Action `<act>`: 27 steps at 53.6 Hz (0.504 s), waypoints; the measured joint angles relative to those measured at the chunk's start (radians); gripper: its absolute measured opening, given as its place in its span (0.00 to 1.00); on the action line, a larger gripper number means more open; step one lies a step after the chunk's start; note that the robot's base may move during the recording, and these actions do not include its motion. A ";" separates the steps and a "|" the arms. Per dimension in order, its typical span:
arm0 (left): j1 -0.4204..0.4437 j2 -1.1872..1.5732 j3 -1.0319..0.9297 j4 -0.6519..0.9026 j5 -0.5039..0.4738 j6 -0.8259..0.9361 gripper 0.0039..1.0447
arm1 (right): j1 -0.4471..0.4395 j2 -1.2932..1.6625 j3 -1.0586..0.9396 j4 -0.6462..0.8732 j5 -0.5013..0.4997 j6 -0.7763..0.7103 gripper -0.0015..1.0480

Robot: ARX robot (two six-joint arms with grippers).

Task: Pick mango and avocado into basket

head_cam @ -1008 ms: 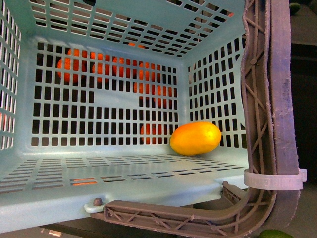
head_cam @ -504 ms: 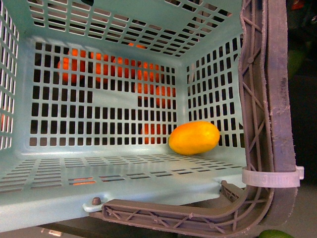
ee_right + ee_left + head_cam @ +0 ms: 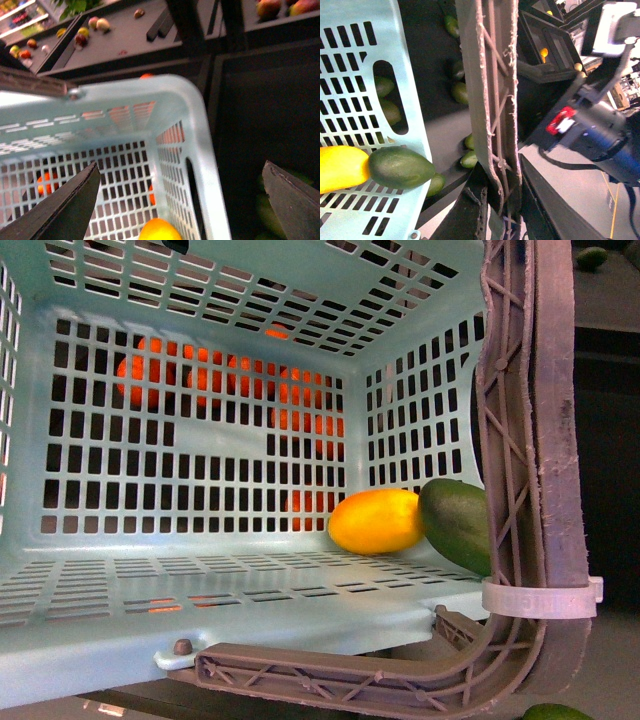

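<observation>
The left tool [image 3: 501,202] is clamping its two dark fingers [image 3: 470,210] onto the brown-grey handle [image 3: 492,100] of the basket [image 3: 390,40], with the frayed bar running between them. The right tool [image 3: 180,167] is hanging over the basket's aqua rim with its jaws spread wide apart and nothing between them.

Inside the basket, the mango [image 3: 375,522] is lying in the corner on the slotted surface that is forming the low side in the front view. The avocado [image 3: 458,525] is resting just to its right, seemingly touching it and partly hidden behind the handle. A white zip tie [image 3: 540,598] is wrapping the handle near its lower bend. Oranges [image 3: 200,375] are showing through the slots of the far wall. Outside the basket, more green fruits [image 3: 460,92] are lying on a dark tabletop [image 3: 432,107].
</observation>
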 joint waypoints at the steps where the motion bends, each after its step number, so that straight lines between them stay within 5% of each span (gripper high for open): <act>1: 0.000 0.000 0.000 0.000 0.000 0.000 0.13 | -0.012 -0.026 -0.008 -0.004 0.011 -0.003 0.93; 13: 0.000 0.000 0.000 0.000 0.002 0.000 0.13 | -0.163 -0.515 -0.273 -0.161 0.184 -0.023 0.93; 27: 0.000 0.000 0.000 0.000 0.001 0.000 0.13 | -0.085 -0.978 -0.512 -0.408 0.406 -0.108 0.93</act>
